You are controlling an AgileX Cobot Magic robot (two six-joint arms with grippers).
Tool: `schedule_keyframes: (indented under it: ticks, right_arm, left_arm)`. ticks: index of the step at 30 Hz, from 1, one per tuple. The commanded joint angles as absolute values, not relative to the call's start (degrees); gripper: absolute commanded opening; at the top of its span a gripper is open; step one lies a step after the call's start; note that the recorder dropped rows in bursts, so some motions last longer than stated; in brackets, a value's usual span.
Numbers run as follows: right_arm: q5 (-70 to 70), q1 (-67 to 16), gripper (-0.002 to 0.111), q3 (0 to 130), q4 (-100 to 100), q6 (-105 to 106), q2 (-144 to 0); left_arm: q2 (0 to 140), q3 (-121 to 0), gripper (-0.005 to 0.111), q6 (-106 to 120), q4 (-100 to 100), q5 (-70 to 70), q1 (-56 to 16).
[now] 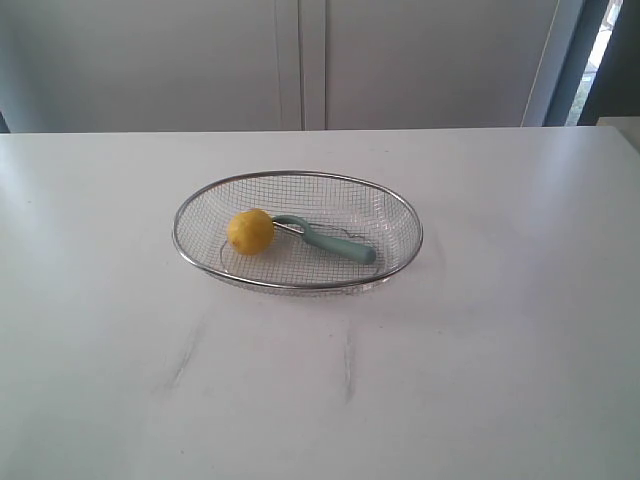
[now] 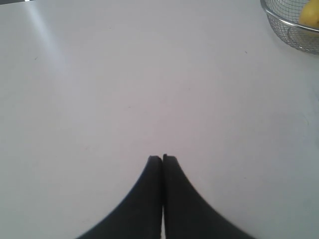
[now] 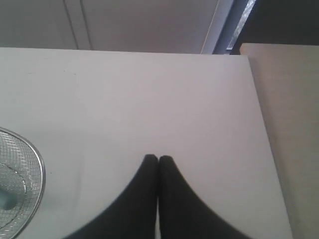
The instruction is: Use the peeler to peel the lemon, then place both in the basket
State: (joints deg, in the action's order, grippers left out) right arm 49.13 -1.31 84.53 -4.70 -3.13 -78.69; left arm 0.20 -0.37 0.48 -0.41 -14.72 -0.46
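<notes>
White worktop (image 1: 500,350), faint grey scuffs on the near side. Wire-mesh basket (image 1: 300,173) sits mid-worktop, between the two hands and well apart from both: out past the fingertips of the left hand (image 2: 162,158) toward its right side, and off the left side of the right hand (image 3: 158,158), only an edge of it in each wrist view. Both hands are black, their fingers pressed together tip to tip and gripping nothing, bare worktop beneath. Neither hand shows in the exterior view. Peeler (image 1: 335,243) lies inside the basket, teal handle toward the right hand's side, head end against the lemon (image 1: 250,231). Lemon also in the basket, on the left hand's side, touching the peeler head.
</notes>
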Motion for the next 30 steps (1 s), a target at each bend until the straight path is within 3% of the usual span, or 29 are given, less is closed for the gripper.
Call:
schedule_keyframes:
  ticks: [1,30]
  right_arm:
    - [44.91,-1.15,0.000,79.13,-6.27,-2.58,-73.50]
    - [24.70,-1.15,0.000,37.39,-6.27,-2.81,-42.32]
  left_arm:
    - [0.00,0.00,0.000,0.45,-0.38,-14.61,-0.75]
    - [0.00,0.00,0.000,0.45,-0.38,-14.61,-0.75]
